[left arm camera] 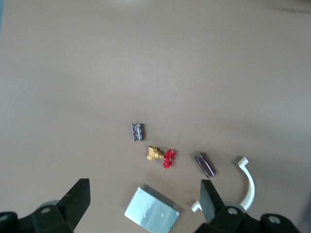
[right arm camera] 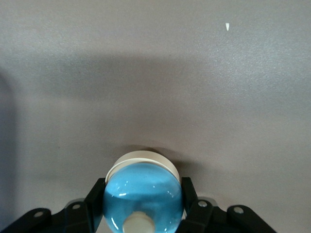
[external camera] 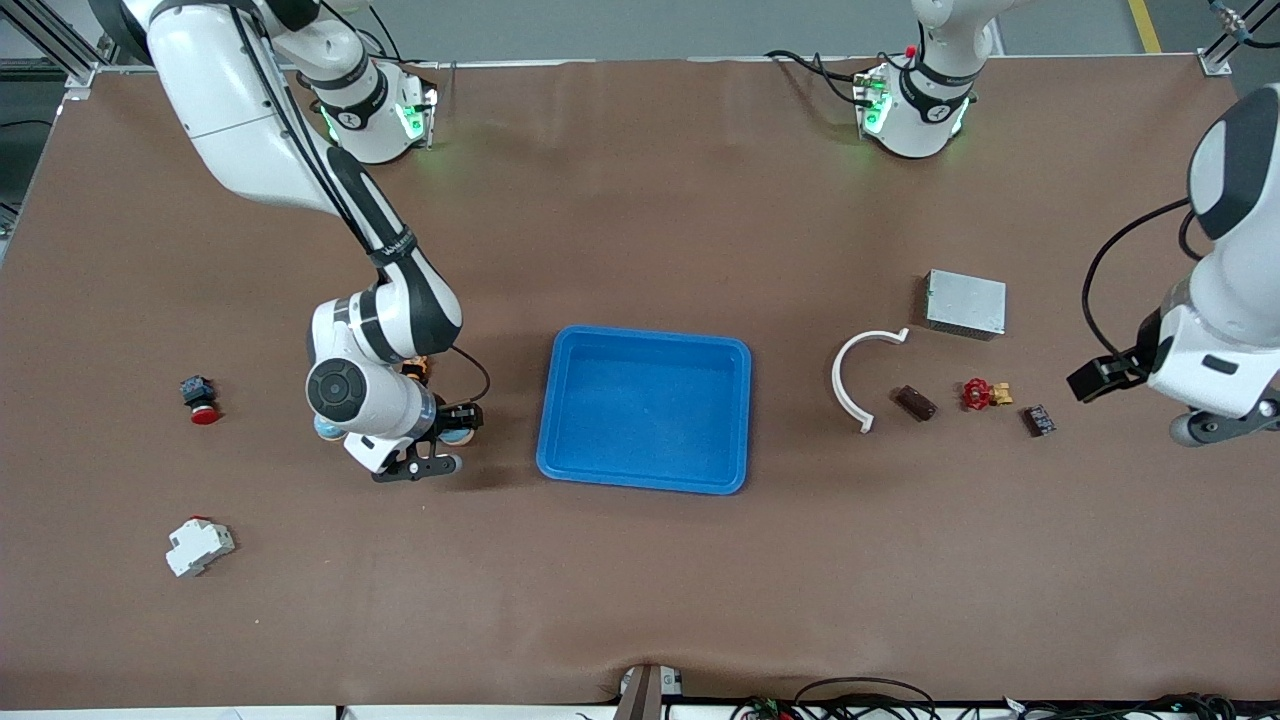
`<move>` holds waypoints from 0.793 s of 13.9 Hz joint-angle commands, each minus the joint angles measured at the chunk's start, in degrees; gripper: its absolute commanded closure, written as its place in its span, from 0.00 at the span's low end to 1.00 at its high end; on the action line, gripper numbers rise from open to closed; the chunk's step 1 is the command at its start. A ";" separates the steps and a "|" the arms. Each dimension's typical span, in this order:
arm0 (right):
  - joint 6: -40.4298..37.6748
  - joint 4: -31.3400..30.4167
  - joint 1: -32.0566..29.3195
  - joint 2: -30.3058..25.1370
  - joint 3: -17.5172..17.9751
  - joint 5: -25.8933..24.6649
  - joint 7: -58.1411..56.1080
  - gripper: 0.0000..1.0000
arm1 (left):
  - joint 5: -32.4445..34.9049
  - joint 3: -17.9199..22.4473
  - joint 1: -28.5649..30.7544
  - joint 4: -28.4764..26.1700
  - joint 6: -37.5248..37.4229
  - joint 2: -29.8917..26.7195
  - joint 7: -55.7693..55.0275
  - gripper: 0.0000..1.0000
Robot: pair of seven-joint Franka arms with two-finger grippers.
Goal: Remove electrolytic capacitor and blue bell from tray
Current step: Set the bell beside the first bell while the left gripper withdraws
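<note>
I am gripping the bell (right arm camera: 143, 194) in my right gripper (external camera: 452, 425), fingers clenched on its blue dome, which sits on a white base. I am holding it just above the table (external camera: 640, 580), beside the blue tray (external camera: 645, 408) on the tray's side toward my right arm's end. The tray is sitting mid-table.

My left gripper (left arm camera: 146, 204) is hanging with its fingers spread wide and grasping nothing, over the table toward my left arm's end. Below it I am seeing a small cluster: the dark capacitor (left arm camera: 205, 164), lying on the table between a curved white bracket (left arm camera: 249, 187) and a red and brass valve (left arm camera: 163, 156). A small dark chip (left arm camera: 137, 132) is lying just past the valve, and a grey metal box (left arm camera: 151, 209) is sitting farther from the front camera than all of these.

Toward my right arm's end, a red push button (external camera: 199, 399) and a white breaker (external camera: 198, 546) are lying well apart, the breaker nearer the front camera.
</note>
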 commanded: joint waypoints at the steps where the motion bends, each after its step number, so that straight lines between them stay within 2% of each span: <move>1: 0.03 0.77 -0.76 0.43 0.50 0.21 -1.10 0.95 | -3.77 -0.47 0.53 1.21 -1.98 -2.22 0.39 0.00; 3: 0.03 0.77 -0.76 0.43 0.50 0.21 -1.10 0.87 | -5.96 0.05 -0.34 1.22 -3.47 -4.15 0.39 0.00; 4: 0.03 0.77 -0.76 0.43 0.50 0.21 -1.10 0.80 | -7.72 1.63 -2.26 0.95 -4.26 -5.47 0.47 0.00; 5: 0.03 0.77 -0.76 0.43 0.50 0.21 -1.10 0.65 | -9.13 6.25 -4.98 0.78 -4.53 -6.44 0.56 0.00; 7: -0.06 0.77 -0.76 0.34 0.50 0.30 -1.01 0.03 | -13.08 16.01 -12.53 -0.18 -6.54 -9.16 3.79 0.00; 9: -0.67 0.77 -0.50 -0.01 0.59 0.39 -0.40 0.00 | -16.07 23.41 -17.64 -3.07 -6.55 -12.67 7.93 0.00; 11: -1.90 0.77 -0.15 -1.23 0.59 0.48 -0.13 0.00 | -16.43 25.28 -19.24 -5.80 -6.46 -15.75 8.38 0.00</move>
